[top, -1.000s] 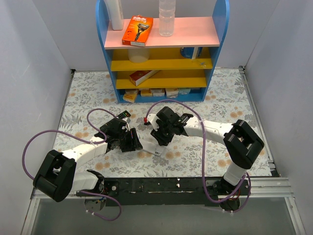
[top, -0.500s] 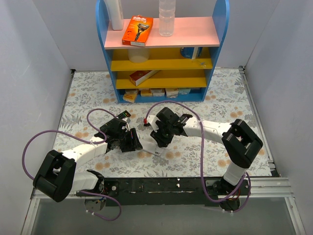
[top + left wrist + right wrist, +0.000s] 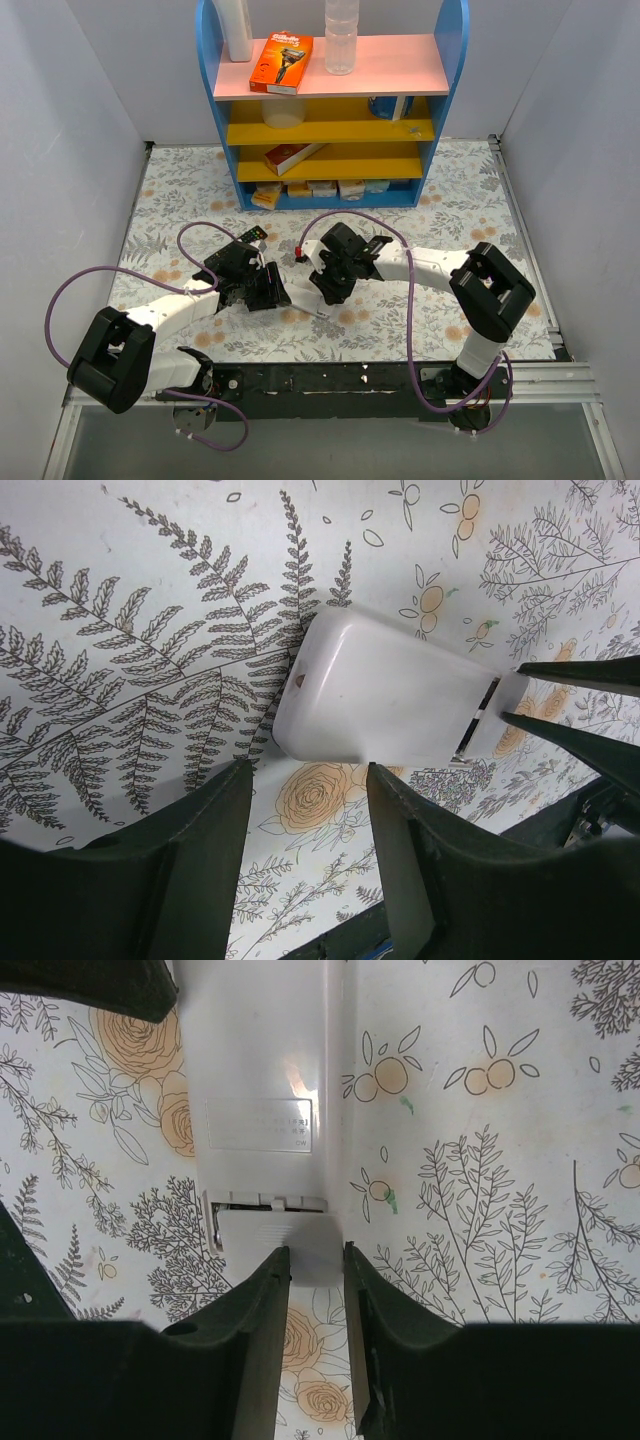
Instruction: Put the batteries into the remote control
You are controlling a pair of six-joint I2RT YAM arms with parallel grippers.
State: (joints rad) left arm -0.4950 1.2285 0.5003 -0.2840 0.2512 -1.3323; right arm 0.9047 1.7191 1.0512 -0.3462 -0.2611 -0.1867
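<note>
The remote control [image 3: 301, 293] lies face down on the flowered cloth between my two grippers, its plain white back [image 3: 385, 695] up. Its battery cover [image 3: 270, 1235] is slid partly out at the end towards my right gripper, leaving a thin dark slot [image 3: 265, 1201]. My right gripper [image 3: 315, 1260] stands narrowly open, its left finger over the cover's end. My left gripper [image 3: 305, 775] is open at the remote's other end, with only cloth between its fingers. A tiny red-tipped piece [image 3: 300, 245] by the right wrist is its cable's connector, not one of the batteries.
A longer black remote [image 3: 248, 237] lies behind the left gripper. A blue shelf unit [image 3: 335, 120] with boxes and a bottle stands at the back. Purple cables [image 3: 205, 228] loop over the cloth. White walls [image 3: 60, 150] close both sides.
My right gripper has narrowed a little and shifted slightly down at the cover's end. The left gripper and the remote have stayed put.
</note>
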